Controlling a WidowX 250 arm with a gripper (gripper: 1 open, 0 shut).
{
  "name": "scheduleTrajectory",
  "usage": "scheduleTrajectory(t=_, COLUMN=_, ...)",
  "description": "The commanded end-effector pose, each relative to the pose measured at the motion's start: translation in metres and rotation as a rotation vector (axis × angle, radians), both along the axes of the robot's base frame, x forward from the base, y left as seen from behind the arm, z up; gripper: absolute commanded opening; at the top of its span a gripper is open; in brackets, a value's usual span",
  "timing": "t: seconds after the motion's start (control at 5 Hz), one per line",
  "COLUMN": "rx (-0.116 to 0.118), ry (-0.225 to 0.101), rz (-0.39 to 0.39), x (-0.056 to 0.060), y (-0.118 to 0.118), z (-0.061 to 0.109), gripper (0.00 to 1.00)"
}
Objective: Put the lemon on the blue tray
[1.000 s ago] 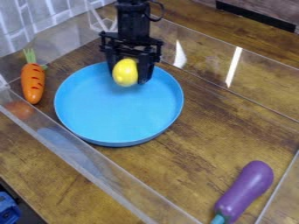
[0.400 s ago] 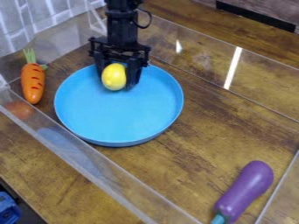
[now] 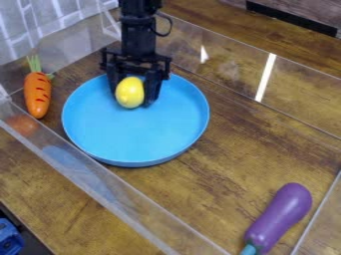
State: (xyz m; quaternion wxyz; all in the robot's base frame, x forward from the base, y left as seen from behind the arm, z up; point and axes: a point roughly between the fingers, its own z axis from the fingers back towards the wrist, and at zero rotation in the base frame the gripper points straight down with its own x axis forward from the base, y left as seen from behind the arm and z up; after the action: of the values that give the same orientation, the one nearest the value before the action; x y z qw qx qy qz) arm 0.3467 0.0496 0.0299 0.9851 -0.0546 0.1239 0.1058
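Observation:
The lemon (image 3: 130, 94) is a small bright-yellow oval held between the fingers of my black gripper (image 3: 132, 97). The gripper is shut on it over the far left part of the blue tray (image 3: 147, 137), a large round light-blue dish with a raised rim. The lemon sits low, at or just above the tray's floor; I cannot tell whether it touches. The arm comes down from the top of the view.
An orange carrot (image 3: 38, 92) with a green top lies left of the tray. A purple eggplant (image 3: 277, 217) lies at the lower right. Clear plastic walls (image 3: 80, 169) border the wooden table on the left and front.
The gripper has moved left and slightly down with the lemon, from the tray's far rim toward its far left inner part.

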Motion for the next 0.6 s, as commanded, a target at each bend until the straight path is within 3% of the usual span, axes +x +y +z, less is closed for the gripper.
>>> scheduleTrajectory(t=0.0, rx=0.015, ry=-0.084, rz=0.026, x=-0.0010, y=0.0095, z=0.0321, gripper=0.00)
scheduleTrajectory(t=0.2, rx=0.010, ry=-0.076, rz=0.033, x=-0.0072, y=0.0099, z=0.0313, gripper=1.00)
scheduleTrajectory(t=0.4, rx=0.000, ry=-0.069, rz=0.005, x=-0.0075, y=0.0022, z=0.0245, gripper=1.00)
